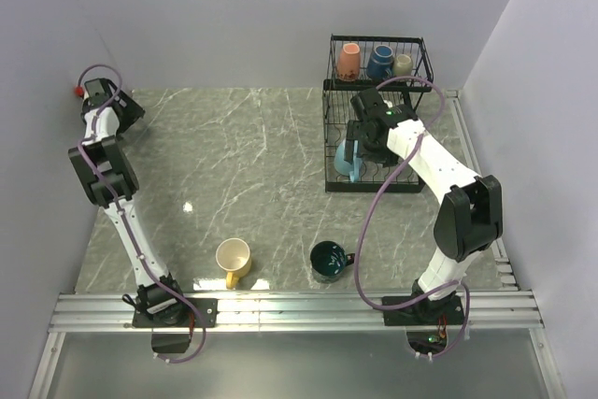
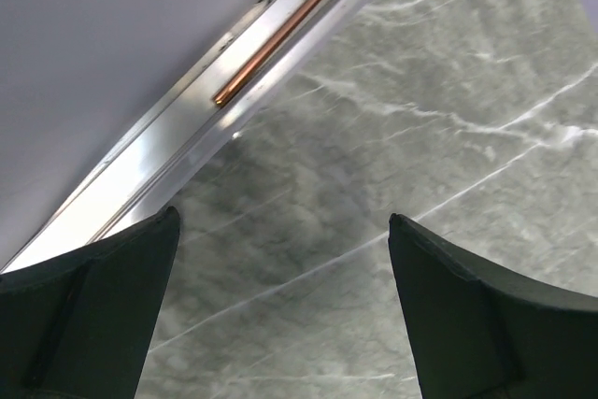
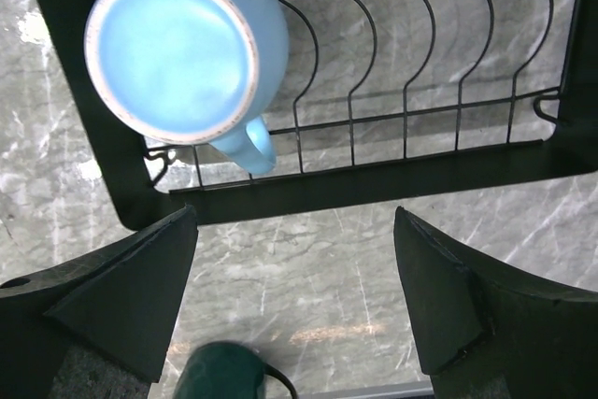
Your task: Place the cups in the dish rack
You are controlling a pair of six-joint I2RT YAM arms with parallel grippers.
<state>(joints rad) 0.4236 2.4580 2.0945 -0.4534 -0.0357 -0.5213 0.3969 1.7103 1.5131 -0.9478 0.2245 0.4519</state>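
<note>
Black wire dish rack (image 1: pixel 374 137) sits at far right of the grey marbled worktop (image 1: pixel 243 156), raised basket at back, slotted lower tray in front. Upper basket holds 3 mugs in a row: orange-pink mug (image 1: pixel 348 61), navy mug (image 1: pixel 379 62), olive-grey mug (image 1: pixel 403 64). Light blue mug (image 3: pixel 177 44) stands in near-left corner of the lower tray, round face w/ pale speckled ring toward the wrist cam, handle pointing at the rack's near frame bar; mouth-up or base-up, can't tell. Yellow mug (image 1: pixel 234 259) and teal mug (image 1: pixel 328 260) stand mouth-up on the worktop near the front edge, apart from each other, lots of bare surface betw. them and the rack.

Right end effector (image 3: pixel 294 221) hovers over the rack's near-left part, jaws spread wide, nothing betw. them; light blue mug just beside it, not touched. Right arm crosses above the lower tray. Left end effector (image 2: pixel 285 231) is at the far-left corner, jaws fully apart, holding nothing, close to the metal rail (image 2: pixel 243 72) along the worktop edge. Small red item (image 1: pixel 78 92) is part of the left arm's wrist. Walls hem in left, back and right sides.
</note>
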